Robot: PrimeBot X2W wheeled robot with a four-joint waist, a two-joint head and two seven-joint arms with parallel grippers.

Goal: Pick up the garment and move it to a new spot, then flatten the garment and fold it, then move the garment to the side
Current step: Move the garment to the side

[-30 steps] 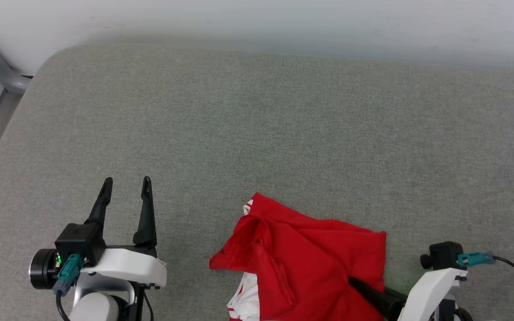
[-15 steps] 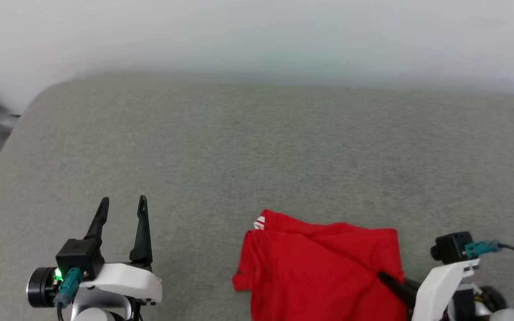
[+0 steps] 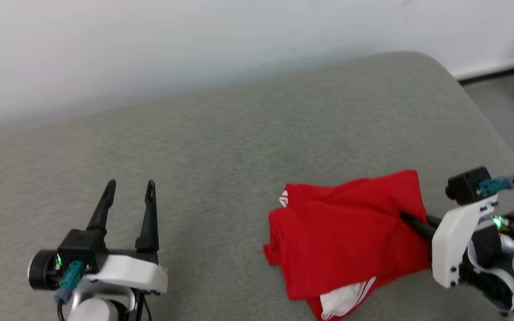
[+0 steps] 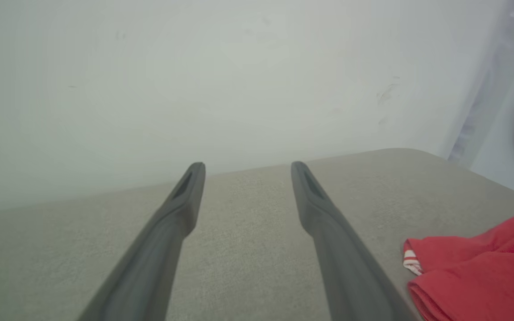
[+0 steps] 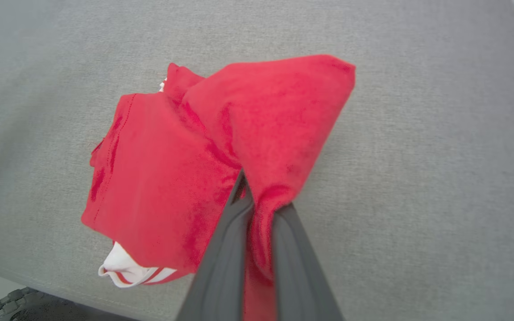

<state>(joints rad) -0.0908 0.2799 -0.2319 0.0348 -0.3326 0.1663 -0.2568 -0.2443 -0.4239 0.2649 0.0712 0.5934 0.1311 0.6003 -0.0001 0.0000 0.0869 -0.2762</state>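
Head view: The shirt (image 3: 346, 240) lies bunched on the right half of the grey padded bench (image 3: 221, 133), red side up. A white sleeve (image 3: 346, 301) with red stripes shows at the near edge of the shirt. A bit of striped trim (image 3: 283, 196) shows at the far left corner. The right hand (image 3: 406, 217) is closed on the shirt's right edge, with its dark fingers pinching the red cloth. The left hand (image 3: 131, 183) is well apart from the shirt, on the left side of the bench. Its two fingers are spread and hold nothing. A pale wall (image 3: 150, 44) stands behind the bench.

Left wrist view: The left hand (image 4: 247, 166) is open, with bare bench (image 4: 248, 249) between its fingers. The shirt (image 4: 484, 263) lies at the lower right, clear of the fingers.

Right wrist view: The right hand (image 5: 254, 196) grips a fold of the shirt (image 5: 163, 169). The red cloth is caught between both fingers and rises in a peak above them. The rest of the shirt rests on the bench (image 5: 417, 133), to the left of the fingers. The sleeve (image 5: 118, 267) lies near the bench edge.
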